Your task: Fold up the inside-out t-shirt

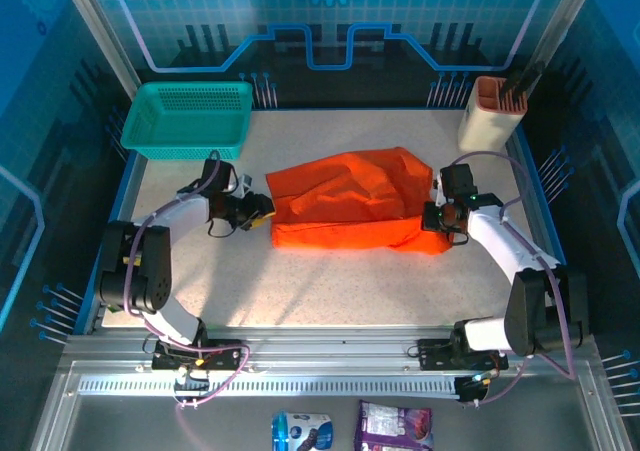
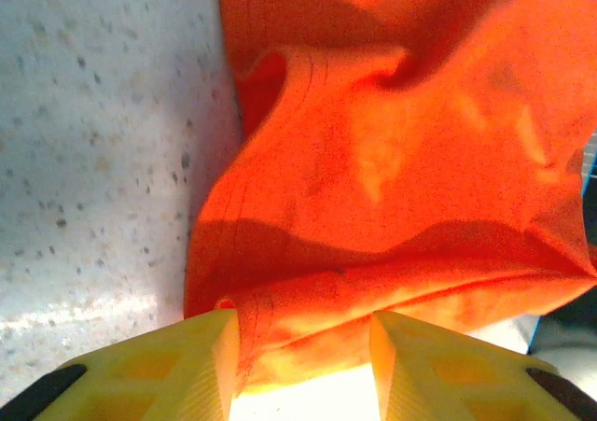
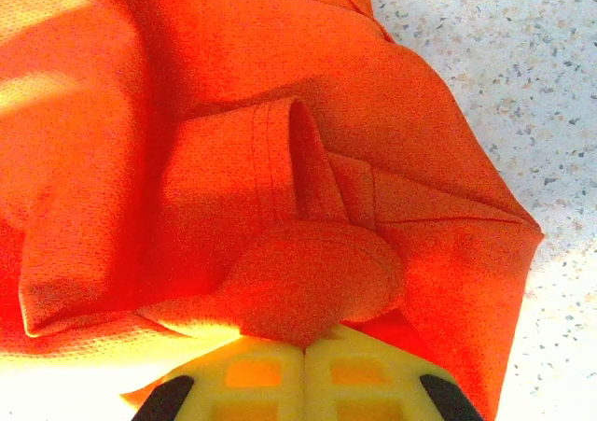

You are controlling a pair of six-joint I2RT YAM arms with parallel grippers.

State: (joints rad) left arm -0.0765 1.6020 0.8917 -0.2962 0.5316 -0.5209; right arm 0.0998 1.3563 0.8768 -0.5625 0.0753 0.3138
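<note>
Here, on the speckled white table, the bright orange-red thin-cloth t-shirt lies crumpled in the middle, between both arms. The left gripper stands spread at its left edge, with cloth loose between the yellow fingers. The right gripper is pressed together and pinches the right edge.

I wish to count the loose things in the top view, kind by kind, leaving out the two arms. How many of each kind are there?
Garments: 1, the orange-red t-shirt
Baskets: 1, the teal basket
Holders: 1, the pale holder at the far right corner
Packets: 2, the blue packet and the purple packet
Total: 5
</note>
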